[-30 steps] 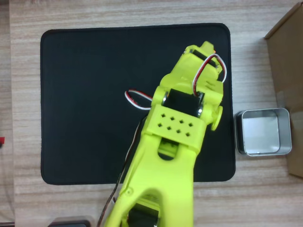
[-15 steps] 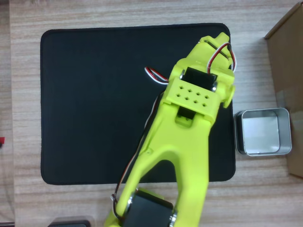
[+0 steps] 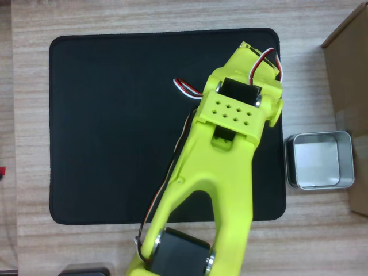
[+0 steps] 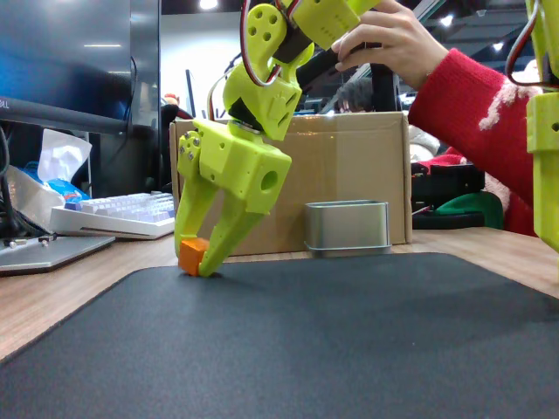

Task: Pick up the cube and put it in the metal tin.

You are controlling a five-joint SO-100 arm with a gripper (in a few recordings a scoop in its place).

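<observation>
Pale wood-grain worktop [image 3: 144, 14] carrying a large black rectangular mat [image 3: 115, 126] with rounded corners. Brown cardboard box [image 4: 349, 166] standing beyond the mat in the fixed view, and at the right edge from overhead. Lime-green arm [image 3: 224, 172] reaching across the mat toward its upper right corner in the overhead view. Shallow silver-grey rectangular metal tin [image 3: 319, 138] off the mat on bare wood, just past the mat's right edge overhead, inside bright and holding nothing. Lime-green two-finger tool [image 4: 199, 260] tipped down onto the mat near its far left edge in the fixed view, fingers drawn in around a small bright orange cube [image 4: 191, 256]. Cube touching the mat, or very nearly; not clearly lifted. Pinch looks made, though contact on the hidden side cannot be confirmed.

Tin lying to the right of the tool in the fixed view, well apart, with open mat between. Likely needed: a lift to clear the tin's wall, then a swing right. Cardboard box close behind the tin, so little room for overshoot there.
</observation>
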